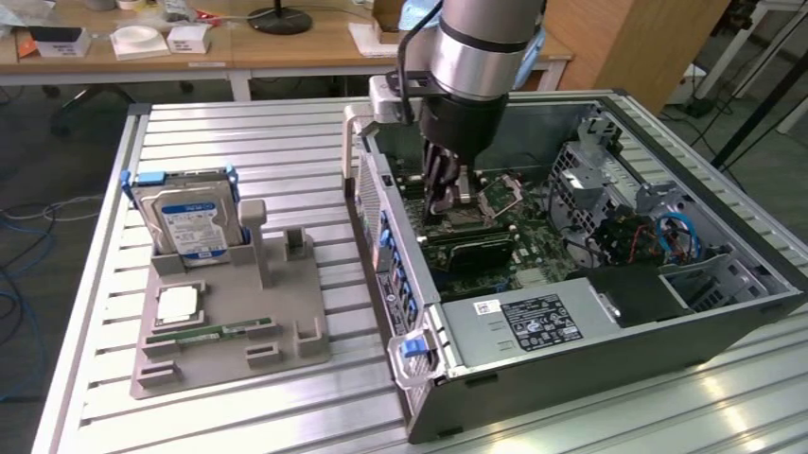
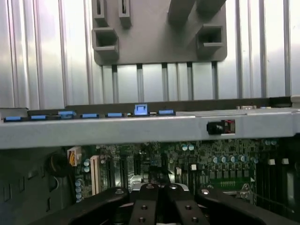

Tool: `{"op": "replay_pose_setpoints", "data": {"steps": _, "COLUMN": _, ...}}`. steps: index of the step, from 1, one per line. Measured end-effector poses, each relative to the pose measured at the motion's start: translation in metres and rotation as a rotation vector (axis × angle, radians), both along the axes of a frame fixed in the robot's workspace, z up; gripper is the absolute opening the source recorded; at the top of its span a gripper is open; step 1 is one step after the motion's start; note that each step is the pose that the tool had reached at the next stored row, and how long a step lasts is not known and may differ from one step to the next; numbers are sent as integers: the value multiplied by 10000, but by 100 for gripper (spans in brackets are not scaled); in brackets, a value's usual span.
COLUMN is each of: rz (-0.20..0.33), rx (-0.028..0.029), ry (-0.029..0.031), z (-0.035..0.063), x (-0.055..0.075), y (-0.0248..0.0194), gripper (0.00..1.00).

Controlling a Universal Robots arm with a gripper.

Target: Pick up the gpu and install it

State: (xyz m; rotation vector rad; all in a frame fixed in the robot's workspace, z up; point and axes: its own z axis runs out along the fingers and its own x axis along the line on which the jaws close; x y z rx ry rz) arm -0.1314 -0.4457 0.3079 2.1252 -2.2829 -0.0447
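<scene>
Although the gpu [image 1: 470, 252] is hard to make out, I take it to be the dark card down on the motherboard [image 1: 536, 270] inside the open computer case [image 1: 707, 326], just beneath the gripper [image 1: 445, 210]. The gripper is closed and reaches into the case from above; whether it pinches the card I cannot tell. On the table [image 1: 253, 132] to the left, the grey holder [image 1: 227, 355] has its upright posts bare beside the hard drive [image 1: 189, 222], so pickup looks done and seating unconfirmed.
</scene>
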Motion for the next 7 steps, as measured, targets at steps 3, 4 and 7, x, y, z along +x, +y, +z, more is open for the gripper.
{"op": "replay_pose_setpoints", "data": {"steps": 3, "rz": 1, "rx": 18, "ry": 1, "z": 0, "x": 13, "y": 0, "gripper": 11}}
{"op": "replay_pose_setpoints", "data": {"steps": 4, "rz": 1, "rx": 18, "ry": 2, "z": 0, "x": 13, "y": 0, "gripper": 11}}
{"op": "replay_pose_setpoints", "data": {"steps": 7, "rz": 2, "rx": 18, "ry": 2, "z": 0, "x": 14, "y": 0, "gripper": 11}}
